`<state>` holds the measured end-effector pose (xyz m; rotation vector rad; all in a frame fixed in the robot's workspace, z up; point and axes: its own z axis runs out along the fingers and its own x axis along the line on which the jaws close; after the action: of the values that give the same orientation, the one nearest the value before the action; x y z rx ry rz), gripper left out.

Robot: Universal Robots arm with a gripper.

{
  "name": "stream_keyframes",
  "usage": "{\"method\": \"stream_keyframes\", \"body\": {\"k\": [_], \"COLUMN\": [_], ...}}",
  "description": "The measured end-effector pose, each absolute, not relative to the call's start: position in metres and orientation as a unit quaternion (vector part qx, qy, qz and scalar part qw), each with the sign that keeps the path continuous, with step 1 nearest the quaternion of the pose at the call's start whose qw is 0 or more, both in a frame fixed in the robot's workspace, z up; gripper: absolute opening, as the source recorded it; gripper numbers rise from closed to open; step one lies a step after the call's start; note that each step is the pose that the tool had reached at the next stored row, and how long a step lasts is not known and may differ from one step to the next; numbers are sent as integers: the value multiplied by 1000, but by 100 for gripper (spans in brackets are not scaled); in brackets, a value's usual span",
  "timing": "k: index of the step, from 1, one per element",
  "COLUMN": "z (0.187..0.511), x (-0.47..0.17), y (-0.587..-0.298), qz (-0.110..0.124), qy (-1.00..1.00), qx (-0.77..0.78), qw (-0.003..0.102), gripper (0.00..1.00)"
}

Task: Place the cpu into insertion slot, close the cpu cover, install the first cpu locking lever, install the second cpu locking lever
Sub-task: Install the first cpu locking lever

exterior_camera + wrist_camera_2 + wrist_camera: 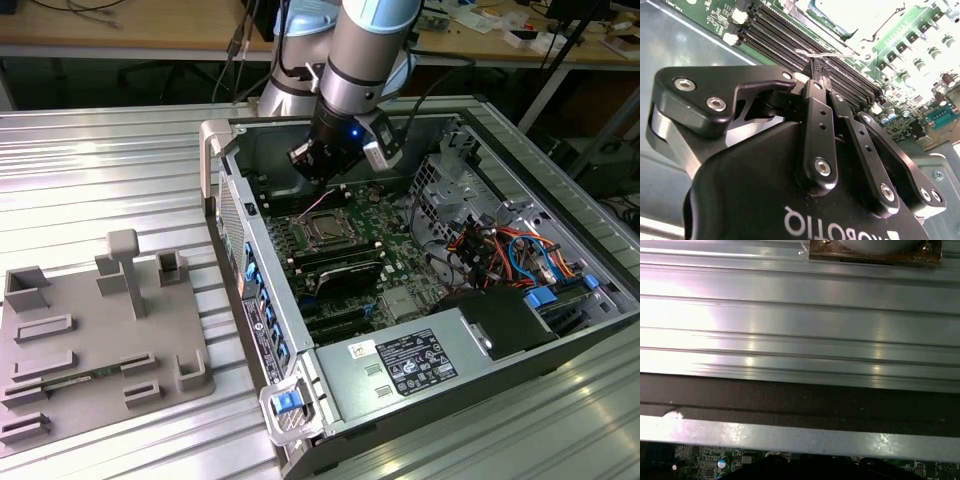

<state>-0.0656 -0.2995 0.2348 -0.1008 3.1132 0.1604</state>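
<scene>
Robot claw [813, 66], fingers clenched together with nothing visibly gripped, hangs inside an open computer case [262, 300]. A thin wire lever [822, 52] lies crosswise just past its tips; beyond, the chip [326, 232] sits in its socket [306, 228].

gripper [815, 70]: showing black, silver screw heads
arm [362, 45]: showing grey, pale blue caps
motherboard [385, 225]: showing green
cpu [325, 232]: showing dull silver-grey
memory slots [785, 32]: showing black
table [100, 160]: showing silver, ribbed stripes
cables [505, 250]: showing orange, blue, red
</scene>
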Motion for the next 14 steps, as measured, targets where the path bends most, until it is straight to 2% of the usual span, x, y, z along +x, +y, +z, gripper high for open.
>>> {"method": "stream_keyframes", "body": {"k": [14], "z": [234], "x": [-65], "y": [-306], "qz": [43], "qy": [998], "qx": [-32], "qw": [11], "gripper": [11]}}
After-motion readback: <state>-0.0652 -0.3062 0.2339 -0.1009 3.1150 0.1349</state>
